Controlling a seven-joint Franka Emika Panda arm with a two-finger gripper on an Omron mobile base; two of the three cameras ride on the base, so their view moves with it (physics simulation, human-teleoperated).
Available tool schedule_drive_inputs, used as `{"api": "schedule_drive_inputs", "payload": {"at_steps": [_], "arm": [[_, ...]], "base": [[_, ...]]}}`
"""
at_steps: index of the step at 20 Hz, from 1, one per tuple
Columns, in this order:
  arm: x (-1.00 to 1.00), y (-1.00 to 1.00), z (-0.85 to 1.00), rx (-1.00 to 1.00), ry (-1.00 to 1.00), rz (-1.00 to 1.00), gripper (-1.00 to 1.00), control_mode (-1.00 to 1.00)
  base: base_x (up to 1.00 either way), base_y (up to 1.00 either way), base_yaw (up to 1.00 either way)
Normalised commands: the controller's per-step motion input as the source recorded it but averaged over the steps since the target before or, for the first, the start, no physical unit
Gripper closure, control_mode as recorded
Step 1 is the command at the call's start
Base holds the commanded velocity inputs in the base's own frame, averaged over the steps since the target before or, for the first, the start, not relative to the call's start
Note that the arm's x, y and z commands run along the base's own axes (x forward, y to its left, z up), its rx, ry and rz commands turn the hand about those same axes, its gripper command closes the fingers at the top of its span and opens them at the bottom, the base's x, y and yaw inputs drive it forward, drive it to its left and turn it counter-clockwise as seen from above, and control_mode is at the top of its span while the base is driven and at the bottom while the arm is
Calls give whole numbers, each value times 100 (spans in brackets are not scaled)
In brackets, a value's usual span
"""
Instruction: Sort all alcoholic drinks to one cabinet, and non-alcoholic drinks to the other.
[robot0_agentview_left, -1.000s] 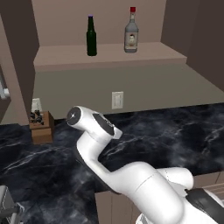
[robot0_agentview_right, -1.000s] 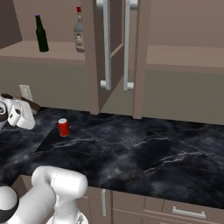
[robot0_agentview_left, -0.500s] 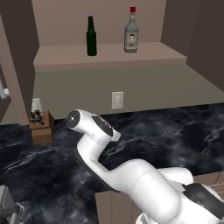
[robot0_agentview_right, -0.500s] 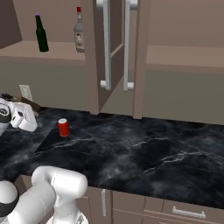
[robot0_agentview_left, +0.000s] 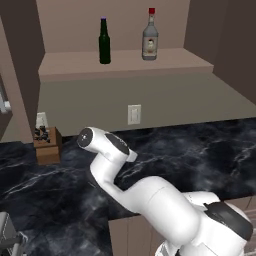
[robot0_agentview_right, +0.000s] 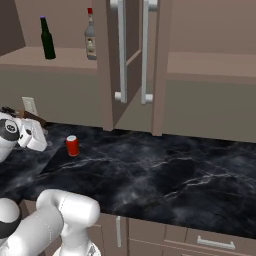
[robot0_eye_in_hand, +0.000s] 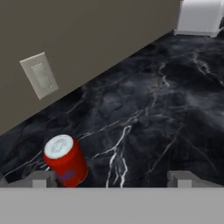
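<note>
A short red can (robot0_eye_in_hand: 65, 161) with a silver top stands upright on the black marble counter (robot0_eye_in_hand: 144, 109). It sits just inside the left fingertip (robot0_eye_in_hand: 42, 178) of my gripper (robot0_eye_in_hand: 111, 179), which is open and holds nothing. In the right base view the red can (robot0_agentview_right: 72, 146) stands a little to the right of my hand (robot0_agentview_right: 31, 136). On the open cabinet shelf (robot0_agentview_left: 125, 61) stand two tall bottles: a dark green bottle (robot0_agentview_left: 104, 42) with a purple cap and a clear bottle (robot0_agentview_left: 149, 37) with a red cap. Both also appear as the green bottle (robot0_agentview_right: 47, 40) and clear bottle (robot0_agentview_right: 90, 37).
A wall outlet (robot0_eye_in_hand: 40, 75) is behind the can. A wooden knife block (robot0_agentview_left: 47, 144) stands at the counter's left. Two cabinet doors with long handles (robot0_agentview_right: 132, 55) hang ajar right of the shelf. A white object (robot0_eye_in_hand: 199, 15) stands far along the counter.
The arm has shifted a little, and the hand has sunk slightly toward the counter. The can and both bottles have not moved. The gripper stays open.
</note>
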Motion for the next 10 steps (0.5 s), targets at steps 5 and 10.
{"api": "schedule_drive_inputs", "payload": {"at_steps": [5, 10], "arm": [[18, 0, -11, 0, 0, -6, -100, -100], [11, 0, -11, -1, 0, -12, -100, -100]], "base": [[0, 0, 0], [0, 0, 0]]}}
